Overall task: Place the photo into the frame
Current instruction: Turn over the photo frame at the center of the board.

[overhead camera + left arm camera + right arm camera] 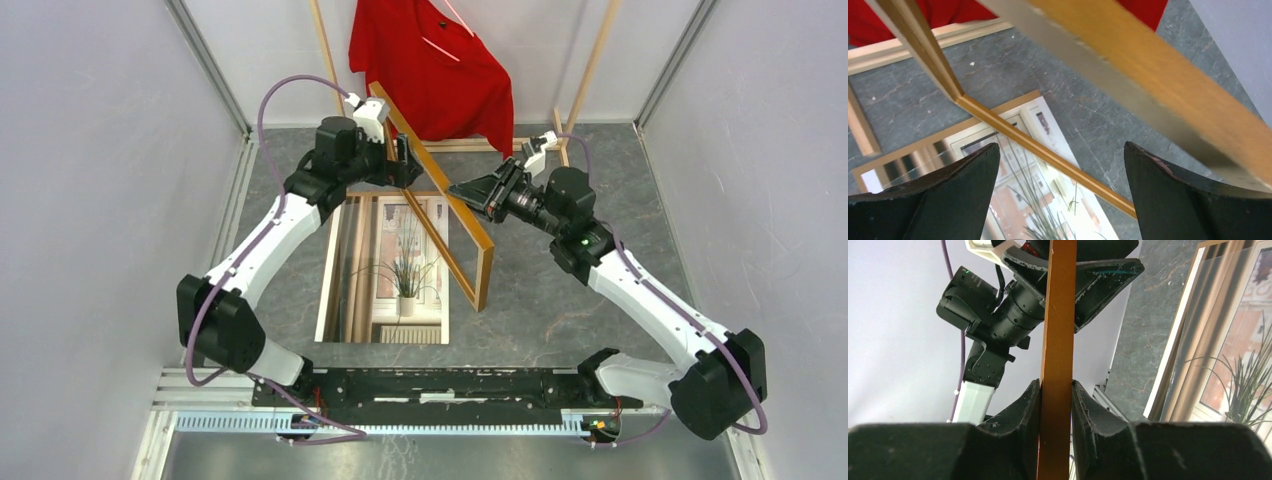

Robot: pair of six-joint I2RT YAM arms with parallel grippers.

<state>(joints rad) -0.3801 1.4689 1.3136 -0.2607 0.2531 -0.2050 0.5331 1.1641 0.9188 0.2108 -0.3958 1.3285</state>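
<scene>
Table (pixel 560 300) sat below the frame (pixel 440 177), which hung tilted in the air over the flat-lying photo (pixel 405 270). The right gripper (pixel 1055 390) was clamped on one rail; the left gripper (pixel 1062 150) stood spread. On that single narrow pinch, the frame could swing or slip.

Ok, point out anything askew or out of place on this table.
The frame stands out: it hangs tilted in the air over the photo, clamped between the right fingers, not lying flat. Nothing looks spilled or broken.
</scene>
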